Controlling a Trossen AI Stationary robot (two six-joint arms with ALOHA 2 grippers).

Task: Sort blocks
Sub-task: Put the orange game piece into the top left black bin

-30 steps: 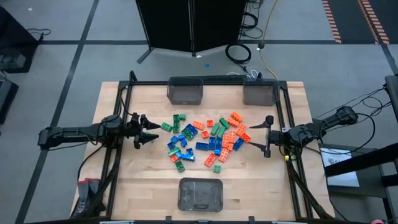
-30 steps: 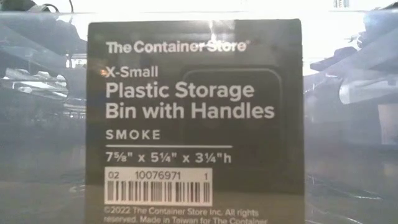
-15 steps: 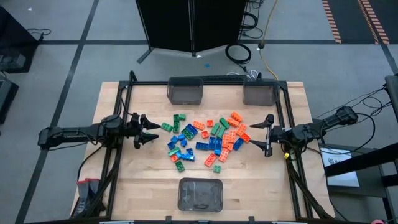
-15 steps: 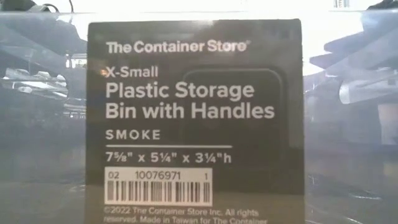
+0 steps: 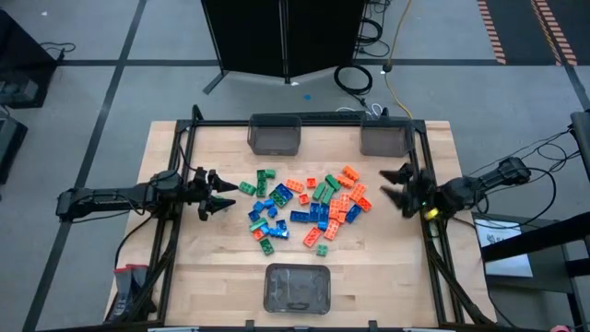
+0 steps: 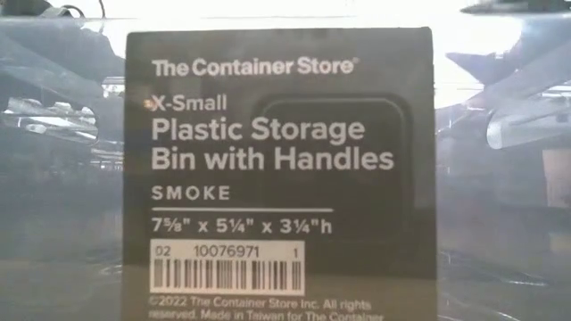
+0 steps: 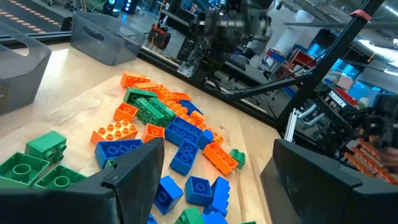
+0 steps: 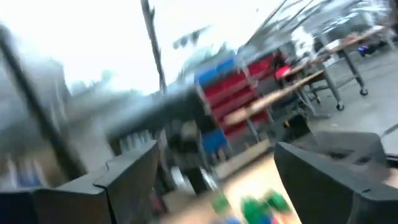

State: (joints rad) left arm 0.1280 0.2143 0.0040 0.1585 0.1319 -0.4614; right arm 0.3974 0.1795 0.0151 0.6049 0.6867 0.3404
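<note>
The blocks (image 5: 309, 205) lie in a loose heap of orange, green and blue studded bricks in the middle of the table; the left wrist view shows them (image 7: 168, 127) ahead of the fingers. My left gripper (image 5: 219, 195) is open, level, just left of the heap, touching nothing. My right gripper (image 5: 398, 187) is open to the right of the heap, tipped, holding nothing. In the right wrist view a few green blocks (image 8: 249, 204) show blurred at the bottom.
Two grey bins stand at the table's far edge (image 5: 275, 136) (image 5: 384, 139) and one at the near edge (image 5: 297, 288). That near bin's label (image 6: 281, 178) fills the low view. Bare wood lies left and right of the heap.
My right gripper has swung from lying across the table toward the far edge and turned about its wrist, pulling back slightly to the right; its wrist view is blurred by the motion. It has stayed open. The left arm and the blocks have kept still.
</note>
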